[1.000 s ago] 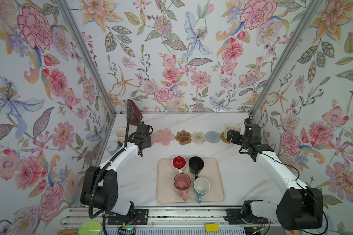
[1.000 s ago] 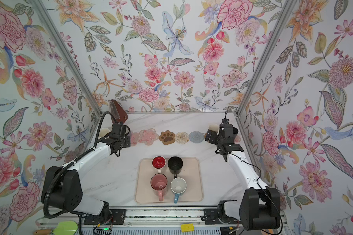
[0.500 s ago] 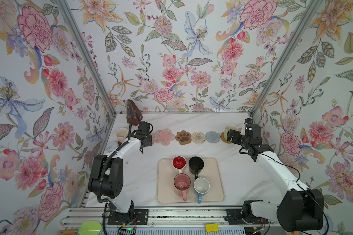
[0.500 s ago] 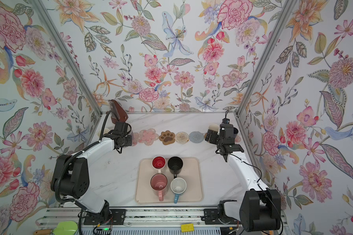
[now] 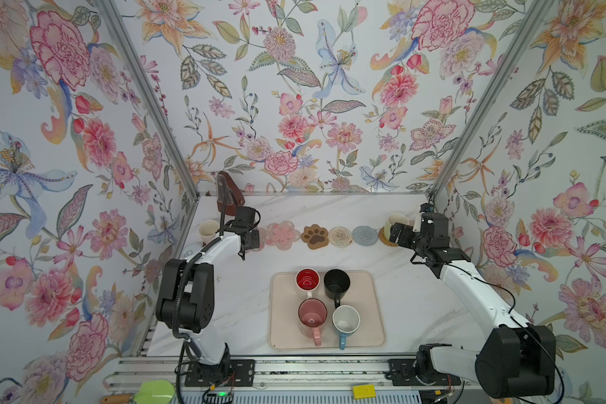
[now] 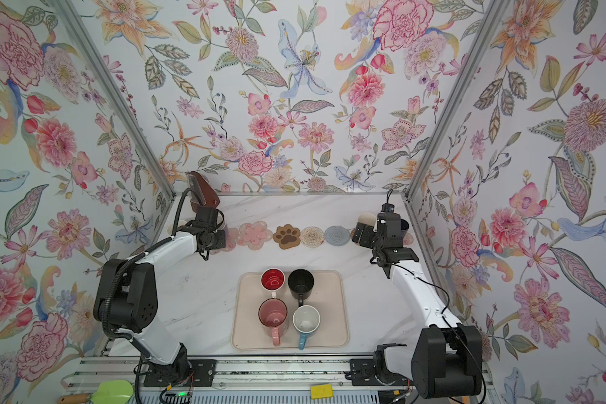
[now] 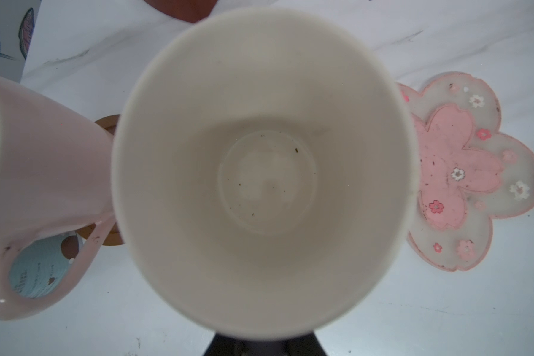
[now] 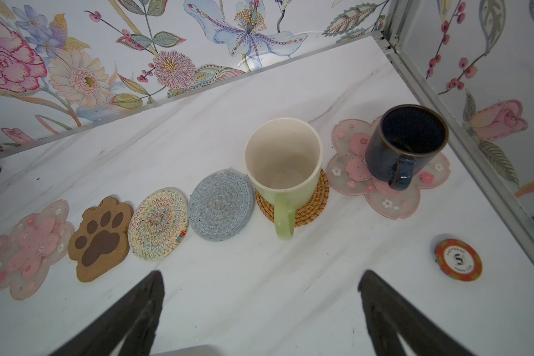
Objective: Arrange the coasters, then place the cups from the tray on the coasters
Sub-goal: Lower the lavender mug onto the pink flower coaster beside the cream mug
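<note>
The coasters lie in one row whose long axis runs from the tabletop's left edge to its right edge, parallel to the far edge, with the paw print about midway. The tray sits at the middle of the near edge with four upright mugs: red-inside, black, speckled pink and blue. The handles that show point to the near edge. The left tool is closed at the row's left end. Only the left wrist view shows on what: an upright white-lined mug, its handle hidden on the tool's side, between the cream-pink mug on the brown disc and a pink flower coaster. The right tool hangs wide open and empty before the light green mug on the rattan coaster, the handle pointing toward the tool. The right wrist view clearly shows the navy mug on the last flower coaster and a poker chip by the right edge.
</note>
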Robot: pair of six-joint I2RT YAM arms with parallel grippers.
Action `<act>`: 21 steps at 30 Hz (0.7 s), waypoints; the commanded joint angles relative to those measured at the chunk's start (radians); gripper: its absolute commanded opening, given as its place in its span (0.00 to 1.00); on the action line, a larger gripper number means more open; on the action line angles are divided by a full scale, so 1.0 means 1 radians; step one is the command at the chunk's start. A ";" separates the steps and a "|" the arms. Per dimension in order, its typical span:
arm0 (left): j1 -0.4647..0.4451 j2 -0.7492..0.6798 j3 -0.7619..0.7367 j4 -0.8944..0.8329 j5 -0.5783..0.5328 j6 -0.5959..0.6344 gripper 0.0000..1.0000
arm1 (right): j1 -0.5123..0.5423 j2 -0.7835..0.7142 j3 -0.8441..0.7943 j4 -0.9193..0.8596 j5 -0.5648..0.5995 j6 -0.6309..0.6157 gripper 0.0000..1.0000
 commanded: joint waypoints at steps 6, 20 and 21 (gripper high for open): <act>0.011 0.021 0.054 0.010 -0.023 -0.001 0.00 | 0.002 -0.003 0.003 -0.012 0.011 0.000 0.99; 0.023 0.058 0.069 0.001 -0.028 -0.003 0.00 | -0.001 -0.001 0.003 -0.014 0.009 0.000 0.99; 0.022 0.059 0.068 0.002 -0.026 -0.003 0.00 | -0.001 -0.001 0.003 -0.014 0.008 0.000 0.99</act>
